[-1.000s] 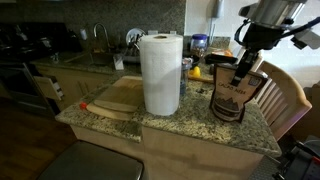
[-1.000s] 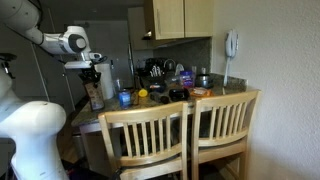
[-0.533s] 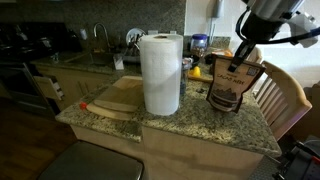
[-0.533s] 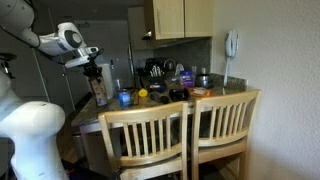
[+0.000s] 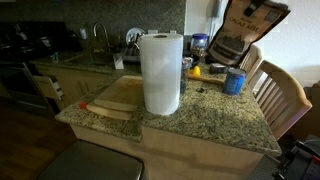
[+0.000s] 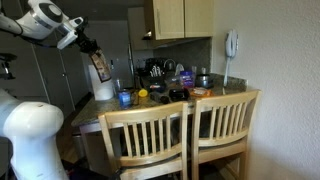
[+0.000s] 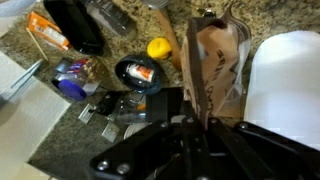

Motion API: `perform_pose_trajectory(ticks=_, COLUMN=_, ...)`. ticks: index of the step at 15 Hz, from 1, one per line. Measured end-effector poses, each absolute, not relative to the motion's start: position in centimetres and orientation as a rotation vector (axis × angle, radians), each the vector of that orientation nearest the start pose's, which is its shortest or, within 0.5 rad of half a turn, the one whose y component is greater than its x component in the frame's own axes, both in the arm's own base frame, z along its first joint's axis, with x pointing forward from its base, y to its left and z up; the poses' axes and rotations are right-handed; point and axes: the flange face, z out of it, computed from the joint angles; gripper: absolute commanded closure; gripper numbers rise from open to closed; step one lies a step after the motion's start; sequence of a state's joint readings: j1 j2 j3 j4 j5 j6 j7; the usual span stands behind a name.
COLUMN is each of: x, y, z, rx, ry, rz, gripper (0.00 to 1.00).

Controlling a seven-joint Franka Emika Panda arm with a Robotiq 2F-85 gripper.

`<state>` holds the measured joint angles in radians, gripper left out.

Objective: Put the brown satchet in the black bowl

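The brown satchet [image 5: 245,35] hangs tilted high above the counter, held at its top by my gripper. In an exterior view my gripper [image 6: 90,47] holds the satchet [image 6: 100,66] well above the counter's end. In the wrist view my gripper [image 7: 195,110] is shut on the top edge of the satchet [image 7: 215,65]. The black bowl [image 7: 138,72] sits on the granite below, to the left of the satchet, with something orange inside. I can just make out the bowl in the exterior views.
A tall paper-towel roll [image 5: 160,72] stands mid-counter beside a wooden cutting board [image 5: 115,100]. A small blue cup [image 5: 235,82] and a yellow fruit [image 7: 158,47] sit near the bowl. Wooden chairs [image 6: 190,135] stand at the counter's edge.
The satchet has been lifted off the counter, where it stood in front of the blue cup, and now hangs high and tilted in my gripper. The arm rose with it.
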<state>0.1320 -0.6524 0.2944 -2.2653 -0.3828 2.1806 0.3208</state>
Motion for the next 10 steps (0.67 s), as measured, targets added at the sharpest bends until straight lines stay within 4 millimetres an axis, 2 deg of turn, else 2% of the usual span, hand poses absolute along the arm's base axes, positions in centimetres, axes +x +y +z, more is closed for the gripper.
perform_pose_trajectory(ticks=2, x=34.9, y=15.3, z=69.2, rx=-3.257, ry=-0.289, rz=-1.201, gripper=0.99)
perform_pose_trajectory(ticks=5, x=35.5, y=8.6, z=74.7, rx=-3.31, ry=0.002, rz=-1.239, gripper=0.99)
perform_pose_trajectory(ticks=8, x=37.3, y=1.7, z=78.8, rx=-3.357, ry=0.304, rz=-1.309, gripper=0.99)
perform_pose_trajectory(ticks=10, x=39.2, y=-2.6, z=80.8, rx=-3.364, ry=0.51, rz=-1.363, gripper=0.99)
